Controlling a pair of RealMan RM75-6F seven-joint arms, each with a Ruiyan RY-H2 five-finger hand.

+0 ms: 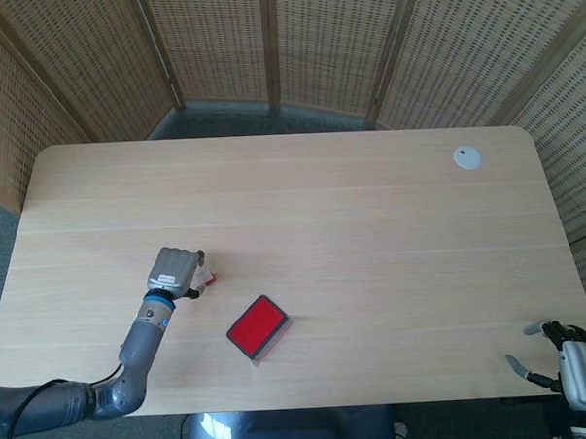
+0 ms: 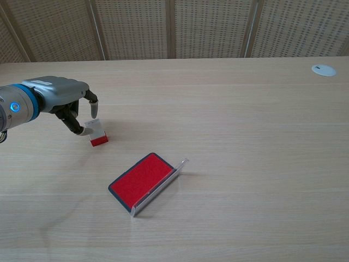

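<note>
You are bringing the left hand (image 2: 65, 101) over the small white-and-red block (image 2: 96, 133), left of centre in the chest view; its fingers are straddling the block's top with the thumb tip touching, not yet clamped, so the hand is empty and the block is standing on the table (image 2: 229, 114). Judged progress: reach done, grasp and lift remaining. The right hand (image 1: 569, 358), lower right of the head view, is idling, fingers apart. No legible writing on the block or the red case (image 2: 140, 178).
</note>
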